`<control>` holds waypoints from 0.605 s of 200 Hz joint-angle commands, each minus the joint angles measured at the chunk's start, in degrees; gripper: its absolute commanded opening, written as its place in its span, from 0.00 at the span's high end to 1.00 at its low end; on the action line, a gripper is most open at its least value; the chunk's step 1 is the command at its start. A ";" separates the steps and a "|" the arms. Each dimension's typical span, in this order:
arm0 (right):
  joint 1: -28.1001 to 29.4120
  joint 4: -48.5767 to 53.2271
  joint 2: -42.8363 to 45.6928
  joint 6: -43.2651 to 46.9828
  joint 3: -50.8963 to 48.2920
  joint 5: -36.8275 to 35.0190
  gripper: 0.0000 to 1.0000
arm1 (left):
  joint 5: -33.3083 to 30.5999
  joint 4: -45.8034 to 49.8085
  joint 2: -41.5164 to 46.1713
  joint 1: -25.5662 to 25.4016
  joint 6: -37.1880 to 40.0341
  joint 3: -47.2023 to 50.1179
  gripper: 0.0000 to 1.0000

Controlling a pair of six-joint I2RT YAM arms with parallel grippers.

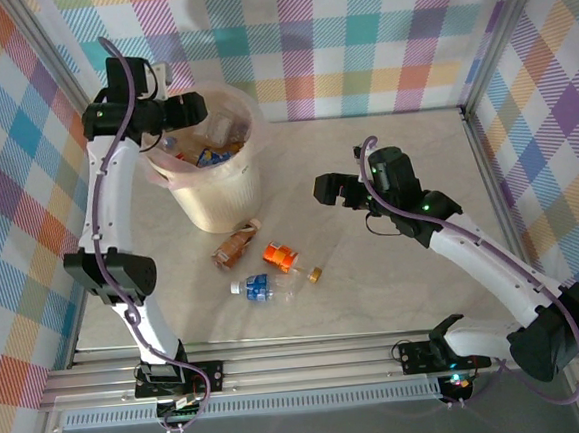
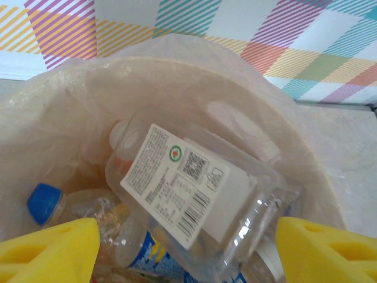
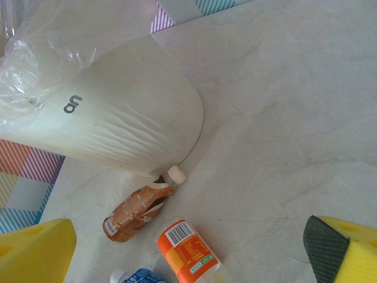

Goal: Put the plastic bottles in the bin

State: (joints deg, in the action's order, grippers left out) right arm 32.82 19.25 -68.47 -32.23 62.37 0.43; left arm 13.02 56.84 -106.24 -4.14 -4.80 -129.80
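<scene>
Hovering over the bin (image 1: 223,197) at the far left of the table (image 1: 394,148), the left gripper (image 1: 193,111) points down into its mouth. From the left wrist, its yellow fingers (image 2: 53,250) are spread wide and grip nothing. Below them, a clear bottle (image 2: 235,206) with a white printed label lies tilted inside the bin, on top of other bottles. One of those has a blue cap (image 2: 42,203), and another shows a blue and white label. A thin see-through bag (image 2: 70,118) lines the bin and folds out over its rim.

The right gripper (image 1: 330,189) hangs above the middle of the table, well apart from the bin and turned toward it. From the right wrist, its two yellow fingers (image 3: 35,250) sit at the bottom corners, wide apart with nothing between them, so this gripper is also free.

Three bottles lie on the table in front of the bin. A crushed brown bottle (image 1: 234,246) lies nearest, its white cap touching the foot of the bin. Just beside it on the right lies a bottle with an orange label (image 1: 281,256). A clear bottle with a blue label (image 1: 265,288) lies nearer the arm bases, and the orange-labelled bottle's cap (image 1: 315,274) rests just to its right. Checked walls (image 1: 375,29) in pastel colours stand around the table.
</scene>
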 commanded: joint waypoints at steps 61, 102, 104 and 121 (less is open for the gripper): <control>3.03 7.30 -2.56 12.11 2.32 6.60 0.01 | 1.31 -12.77 24.14 -5.69 -4.60 21.59 0.21; 9.04 12.86 -5.23 16.98 0.12 2.94 0.02 | 1.10 -21.71 36.89 -7.44 -10.59 39.04 0.06; 9.31 13.06 -5.42 17.08 -0.05 2.99 0.02 | 0.91 -22.11 37.53 -7.45 -10.89 39.87 0.05; 11.04 14.03 -7.10 17.65 -1.22 2.81 0.02 | -1.09 -24.90 42.72 -7.55 -13.55 46.67 0.00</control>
State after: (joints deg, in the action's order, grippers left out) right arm 41.69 29.08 -73.58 -18.35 62.61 4.05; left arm 13.72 38.89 -69.08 -11.05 -13.17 -90.26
